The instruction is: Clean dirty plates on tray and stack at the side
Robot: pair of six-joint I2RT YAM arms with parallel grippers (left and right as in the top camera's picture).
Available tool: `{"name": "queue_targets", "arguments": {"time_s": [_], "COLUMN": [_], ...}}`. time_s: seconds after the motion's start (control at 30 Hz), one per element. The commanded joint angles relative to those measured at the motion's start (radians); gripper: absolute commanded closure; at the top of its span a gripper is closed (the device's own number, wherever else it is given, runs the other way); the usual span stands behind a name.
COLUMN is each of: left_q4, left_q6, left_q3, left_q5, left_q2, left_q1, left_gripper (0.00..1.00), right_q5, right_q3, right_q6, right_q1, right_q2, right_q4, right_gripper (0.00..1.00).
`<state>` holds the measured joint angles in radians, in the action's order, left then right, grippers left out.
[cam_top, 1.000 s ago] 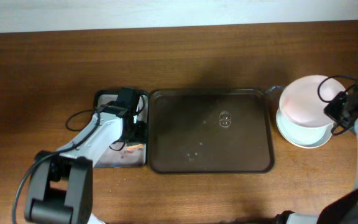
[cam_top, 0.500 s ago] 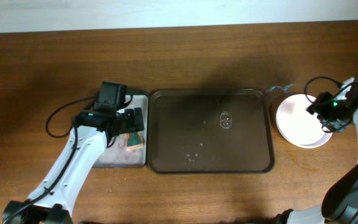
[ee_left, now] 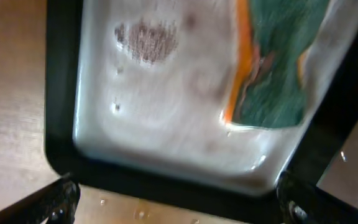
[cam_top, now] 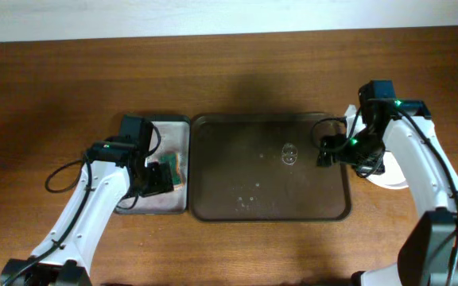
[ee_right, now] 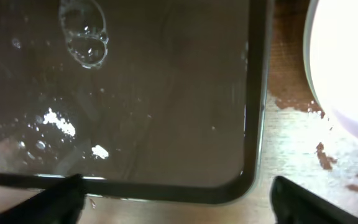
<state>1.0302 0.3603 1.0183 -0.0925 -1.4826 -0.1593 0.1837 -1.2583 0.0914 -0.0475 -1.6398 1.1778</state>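
Two pincers hang open over a wet work area. On the robot's left, the left pincer [ee_left: 179, 200] hovers above the small grey tray [ee_left: 160, 124] with its fingers spread and empty. The green-and-orange sponge [ee_left: 278, 68] lies just ahead of it, toward one finger, and its long axis appears to run away from the pincer. At centre, the large brown tray [cam_top: 269, 199] holds no plates, only water drops and bubbles [ee_right: 86, 37]. The right pincer [ee_right: 182, 200], also spread wide with nothing in it, hovers over the tray's right-hand end near a corner. Beyond that rim, on the tabletop [cam_top: 229, 71], sits the whitish plate stack [ee_right: 347, 74], just beside the tray but not touching it. The arm hides most of the stack from above, so the number of plates cannot be told. The stack lies across the rim to the robot's right of the right pincer, making the right arm by far the nearer. With the tray bare, the task looks all but done.
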Motion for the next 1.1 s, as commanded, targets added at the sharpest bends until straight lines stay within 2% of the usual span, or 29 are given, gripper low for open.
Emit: {"name": "queue_targets", "arguments": {"time_s": [0.0,0.17,0.23,0.43,0.57,1.0,1.07], "left_q4": [0.02,-0.033,-0.083,-0.159,-0.155,-0.155,-0.154], "left_q6": [0.01,0.009,0.01,0.01,0.01,0.01,0.01], "left_q3": [-0.021,-0.117,-0.178,-0.272,-0.272,-0.272,-0.272], "left_q5": [0.025,0.025,0.025,0.021,0.021,0.021,0.021], "left_q2": [0.082,0.326,0.48,0.819,0.894,0.893,0.893], "left_q1": [-0.003,-0.037,-0.061,-0.078,-0.078,-0.079,-0.078], "left_gripper": [0.01,0.0,0.0,0.01,0.01,0.0,0.01], "right_q5": [-0.048,-0.065,-0.082,-0.091,-0.091,-0.091,-0.132], "right_q3": [0.065,0.224,0.271,0.296,0.296,0.297,0.3], "right_q6": [-0.006,0.002,0.002,0.002,0.002,0.002,-0.033], "right_q1": [0.016,0.016,0.016,0.016,0.016,0.016,0.016], "right_q2": [0.145,0.459,0.62,0.941,1.011,1.012,1.033], "right_q4": [-0.018,-0.11,-0.144,-0.164,-0.161,-0.161,-0.161], "right_gripper": [0.01,0.01,0.01,0.02,0.01,0.01,0.01]}}
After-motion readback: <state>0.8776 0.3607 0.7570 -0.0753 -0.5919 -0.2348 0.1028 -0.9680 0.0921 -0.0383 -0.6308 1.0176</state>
